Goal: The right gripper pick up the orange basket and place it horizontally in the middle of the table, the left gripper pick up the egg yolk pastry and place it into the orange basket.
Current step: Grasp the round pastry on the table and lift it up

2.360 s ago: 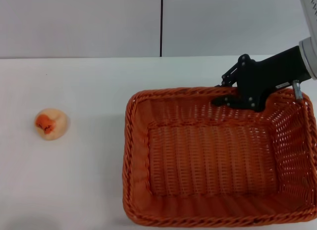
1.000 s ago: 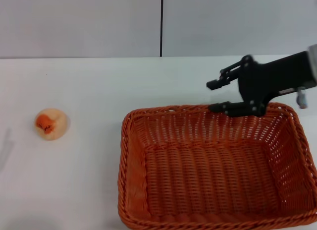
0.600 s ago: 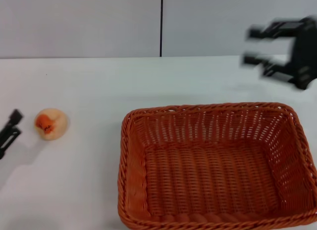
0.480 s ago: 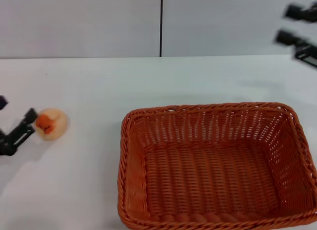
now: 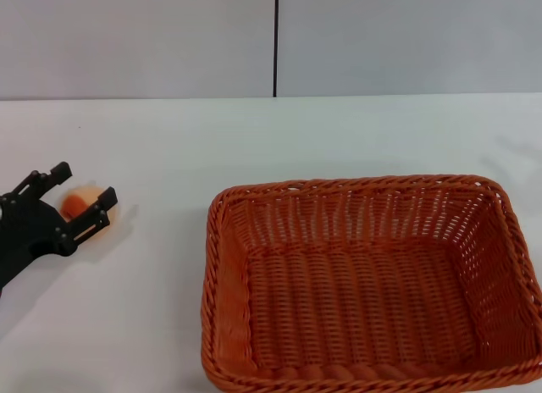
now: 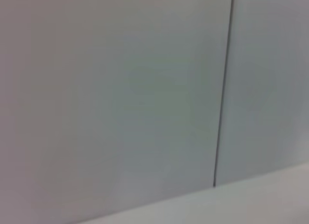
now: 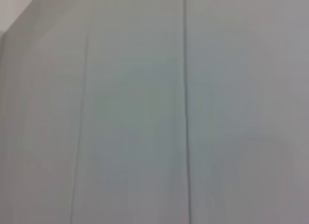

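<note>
head view, left tool [image 5: 83,190] spread, half hiding egg yolk pastry [image 5: 78,203]

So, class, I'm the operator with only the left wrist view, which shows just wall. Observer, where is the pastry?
Observer: The pastry lies on the table, left of the basket.
Operator: And the left tool?
Observer: The left tool is open, one finger over the pastry; whether it touches, I cannot tell.
Operator: Anything in the basket?
Observer: No, it is empty.
</note>
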Motion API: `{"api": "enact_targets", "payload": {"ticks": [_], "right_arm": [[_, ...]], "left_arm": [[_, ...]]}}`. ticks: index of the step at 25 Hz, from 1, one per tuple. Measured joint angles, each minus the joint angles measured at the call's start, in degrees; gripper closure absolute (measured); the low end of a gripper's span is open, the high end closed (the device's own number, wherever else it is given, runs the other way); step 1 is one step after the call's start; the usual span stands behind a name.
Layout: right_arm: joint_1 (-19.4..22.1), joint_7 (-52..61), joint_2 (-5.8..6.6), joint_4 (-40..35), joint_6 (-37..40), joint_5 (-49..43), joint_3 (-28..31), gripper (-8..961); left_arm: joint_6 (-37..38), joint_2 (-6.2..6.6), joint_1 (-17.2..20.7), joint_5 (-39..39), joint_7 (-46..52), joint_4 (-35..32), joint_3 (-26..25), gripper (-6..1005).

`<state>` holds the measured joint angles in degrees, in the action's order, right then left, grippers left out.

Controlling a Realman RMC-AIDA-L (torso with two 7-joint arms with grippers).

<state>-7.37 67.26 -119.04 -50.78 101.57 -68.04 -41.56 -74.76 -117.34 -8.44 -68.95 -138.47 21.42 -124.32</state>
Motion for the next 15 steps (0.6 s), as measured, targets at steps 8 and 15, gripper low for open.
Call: {"api": "enact_targets", "payload": {"ticks": [8,15], "right_arm": [[-0.34,-0.23,0.18,4.63,1.79,0.11,2.43,502],[-0.77,-0.29,0.22,5.93,1.91,0.15,2.65,502]], "left_arm": [[6.12,-0.44,0.19,-5.24,2.76,3.69,0.07,241],[7.68,-0.48,0.34,-5.29,2.57,3.73,0.4,254]]}}
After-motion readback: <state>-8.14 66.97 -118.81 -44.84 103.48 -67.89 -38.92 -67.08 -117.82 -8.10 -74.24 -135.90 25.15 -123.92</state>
